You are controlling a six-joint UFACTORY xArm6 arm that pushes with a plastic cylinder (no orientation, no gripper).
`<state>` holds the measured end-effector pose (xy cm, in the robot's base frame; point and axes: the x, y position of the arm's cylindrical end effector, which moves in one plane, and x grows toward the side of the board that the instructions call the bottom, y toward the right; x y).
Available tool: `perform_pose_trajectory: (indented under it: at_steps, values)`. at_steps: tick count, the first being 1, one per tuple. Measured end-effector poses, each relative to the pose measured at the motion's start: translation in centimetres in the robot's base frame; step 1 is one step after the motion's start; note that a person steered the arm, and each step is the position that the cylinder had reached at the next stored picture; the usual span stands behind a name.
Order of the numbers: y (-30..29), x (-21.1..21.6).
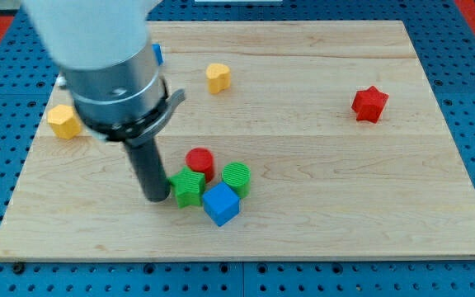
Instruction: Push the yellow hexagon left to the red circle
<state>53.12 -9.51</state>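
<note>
**Yellow hexagon not yet moved toward the red circle**

The wooden board [320,165] holds everything. I have no jaws, only a rod; my tip [154,198] sits just left of the green star [189,188], in the cluster with the blue cube [221,205], green cylinder [237,178] and red circle [199,162]. The yellow hexagon [63,121] lies well apart at the view's left edge, untouched, so I judge the whole push remains

The light is bright and even on the wooden surface [320,157]. Blocks drop only small, soft shadows. The big arm [97,49], at the surface's top left, looks blurry. The blocks look sharp.
</note>
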Motion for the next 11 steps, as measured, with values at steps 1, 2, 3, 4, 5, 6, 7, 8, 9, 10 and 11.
perform_pose_trajectory:
  at_steps: [1, 2, 3, 4, 5, 6, 7, 8, 9, 10, 11]
  values:
    - [2.5, 0.6]
    - [-4.7, 0.7]
    - [-12.9, -0.8]
    - [-17.0, -5.2]
    - [-16.4, -10.0]
    - [-20.7, -11.7]
    - [-17.9, -14.8]
    - [-9.0, -13.5]
    - [-8.6, -9.7]
    - [-13.5, -10.3]
    - [-7.2, -8.1]
